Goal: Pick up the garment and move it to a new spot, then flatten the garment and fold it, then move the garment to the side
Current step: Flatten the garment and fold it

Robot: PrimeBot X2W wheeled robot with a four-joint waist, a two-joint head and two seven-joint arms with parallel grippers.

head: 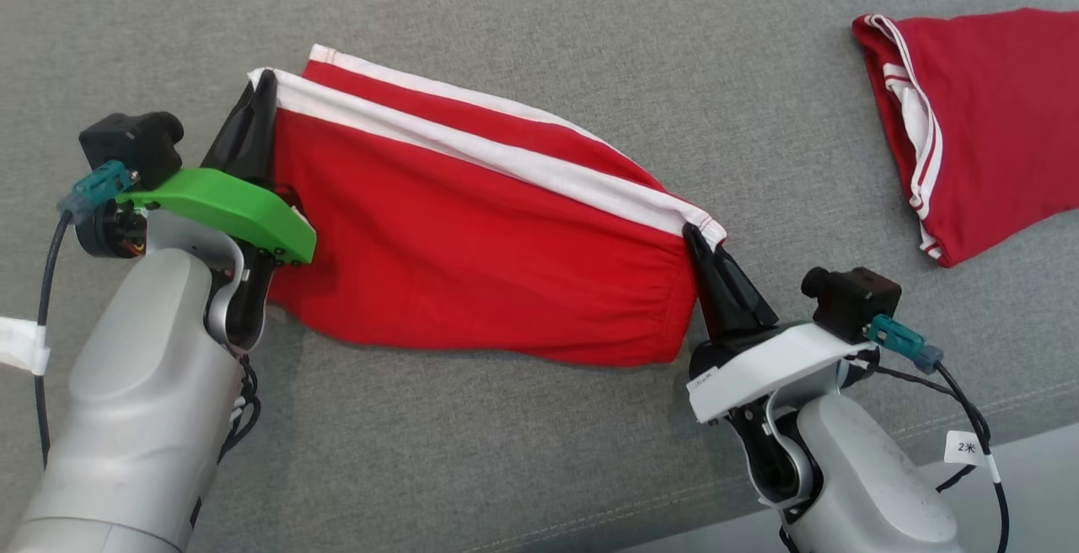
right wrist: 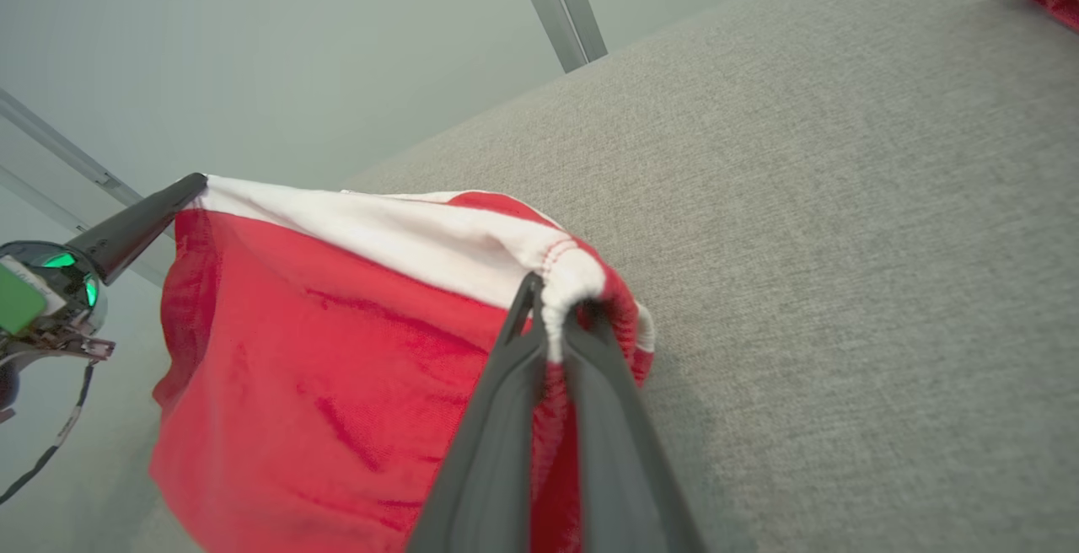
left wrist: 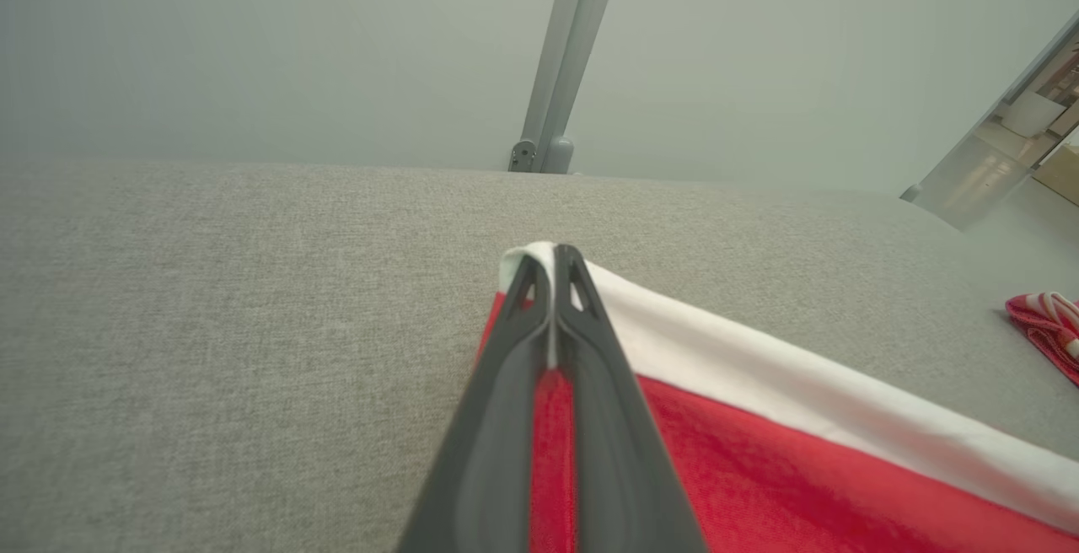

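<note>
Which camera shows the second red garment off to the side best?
The head view: most of the second red garment shows, with white striped trim. Both wrist views catch a small corner at their right edges.

**Both grippers clamping, arms slanting in from the lower corners**

In the head view the left arm is slanting up from the lower left. Its green wrist housing is tilting rightward, and the left gripper is pointing up and slightly right. Its fingers are pressing flat together on one corner of the garment. The right arm is slanting up from the lower right under a white wrist housing. The right gripper is leaning up and left, its fingers pinching the opposite corner.
</note>
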